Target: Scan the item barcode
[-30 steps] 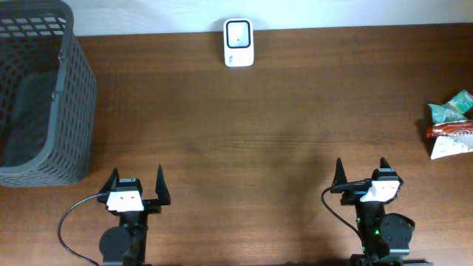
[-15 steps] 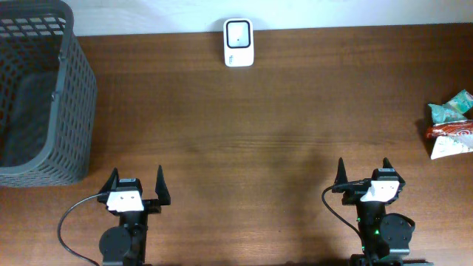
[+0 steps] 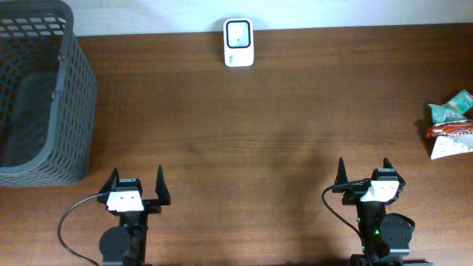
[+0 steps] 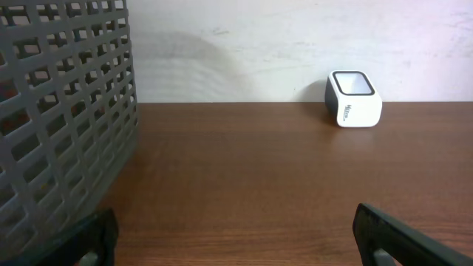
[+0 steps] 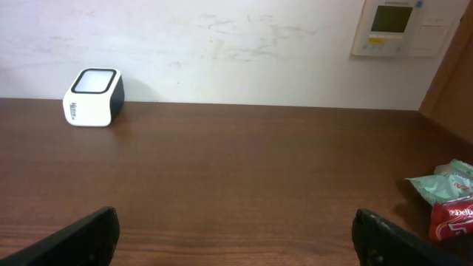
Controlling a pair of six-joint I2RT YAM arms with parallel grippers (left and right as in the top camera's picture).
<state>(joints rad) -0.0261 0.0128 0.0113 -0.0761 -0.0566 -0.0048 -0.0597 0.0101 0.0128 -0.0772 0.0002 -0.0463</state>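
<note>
Snack packets [image 3: 451, 125] lie in a small pile at the table's right edge: a teal one, a red one and a white one; the right wrist view shows them too [image 5: 447, 198]. No barcode is visible on them. A white scanner with a dark window [image 3: 239, 42] stands at the back edge, seen also in the left wrist view [image 4: 354, 98] and the right wrist view [image 5: 93, 97]. My left gripper [image 3: 136, 182] rests at the front left, open and empty. My right gripper [image 3: 363, 171] rests at the front right, open and empty, well short of the packets.
A dark grey mesh basket [image 3: 70, 103] fills the back left corner, close to the left arm [image 4: 59, 133]. A pale wall runs behind the table, with a wall panel [image 5: 397, 27] at the right. Cables trail from both wrists.
</note>
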